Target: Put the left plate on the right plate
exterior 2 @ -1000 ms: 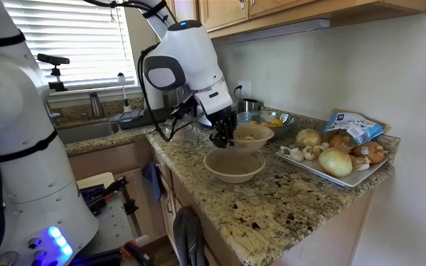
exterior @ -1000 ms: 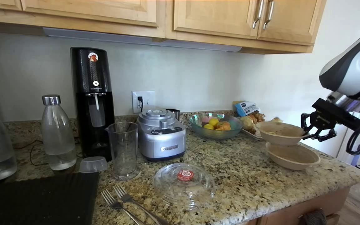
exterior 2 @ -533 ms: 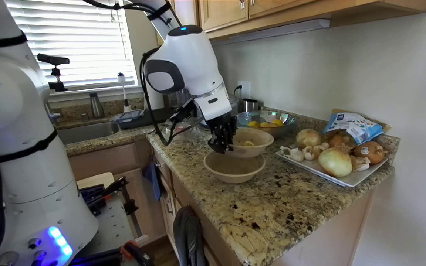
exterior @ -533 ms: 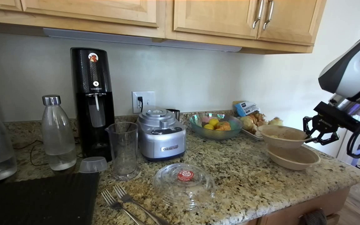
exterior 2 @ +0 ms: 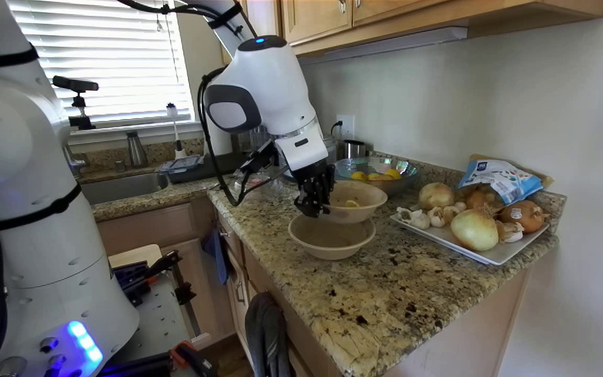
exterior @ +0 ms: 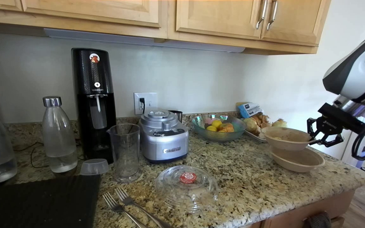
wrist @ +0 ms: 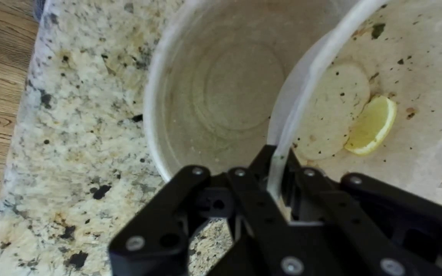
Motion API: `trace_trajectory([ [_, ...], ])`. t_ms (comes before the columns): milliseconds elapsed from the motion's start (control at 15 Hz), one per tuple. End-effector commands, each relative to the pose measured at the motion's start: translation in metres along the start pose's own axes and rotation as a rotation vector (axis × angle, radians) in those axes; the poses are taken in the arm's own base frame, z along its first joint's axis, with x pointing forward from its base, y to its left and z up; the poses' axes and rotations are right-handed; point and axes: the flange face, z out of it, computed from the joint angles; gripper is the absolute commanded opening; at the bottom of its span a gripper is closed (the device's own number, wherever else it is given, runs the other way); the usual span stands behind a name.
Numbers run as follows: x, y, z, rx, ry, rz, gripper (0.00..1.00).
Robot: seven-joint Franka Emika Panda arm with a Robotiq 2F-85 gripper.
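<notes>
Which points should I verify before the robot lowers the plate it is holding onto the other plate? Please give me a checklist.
1. Grip: ok; the gripper is shut on the rim of the held plate.
2. Lower plate upright on the counter: ok.
3. Plates centred: not ok; in both exterior views the held plate sits off to one side.
4. Lemon wedge inside the held plate's rim: ok.
5. Gap between plates: cannot tell from these views.

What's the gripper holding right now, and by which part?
The gripper has the speckled left plate pinched by its rim; the lemon wedge inside it isn't gripped.
</notes>
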Motion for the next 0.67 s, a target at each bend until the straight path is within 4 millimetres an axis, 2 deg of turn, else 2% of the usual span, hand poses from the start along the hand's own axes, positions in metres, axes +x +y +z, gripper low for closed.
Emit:
trace_trajectory([
  [0, 0.003, 0.005, -0.003, 0.004, 0.028, 0.010, 0.03],
  [600, 0.009, 0.029, 0.005, -0.007, 0.013, 0.048, 0.03],
])
